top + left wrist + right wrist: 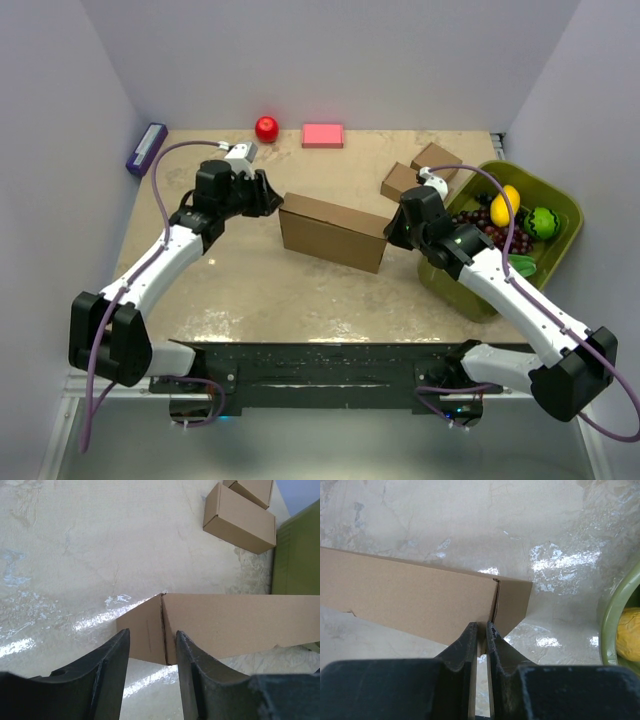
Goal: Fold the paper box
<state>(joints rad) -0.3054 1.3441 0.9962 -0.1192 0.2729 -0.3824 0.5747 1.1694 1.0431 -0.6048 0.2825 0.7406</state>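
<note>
The paper box [333, 232] stands as a long brown cardboard block in the middle of the table, lying slightly aslant. My left gripper [268, 195] is at its left end. In the left wrist view that gripper [151, 642] is open, and the box's end corner [150, 630] sits just ahead of the gap. My right gripper [395, 232] is at the box's right end. In the right wrist view its jaws [481, 630] are shut on a thin cardboard edge at the lower corner of the box [410, 600].
Two small closed brown boxes [405, 180] [437, 158] lie behind the right arm. A green basket [560, 215] of fruit is at the right edge. A red apple [266, 128], a pink block [323, 135] and a purple object [146, 147] sit along the back.
</note>
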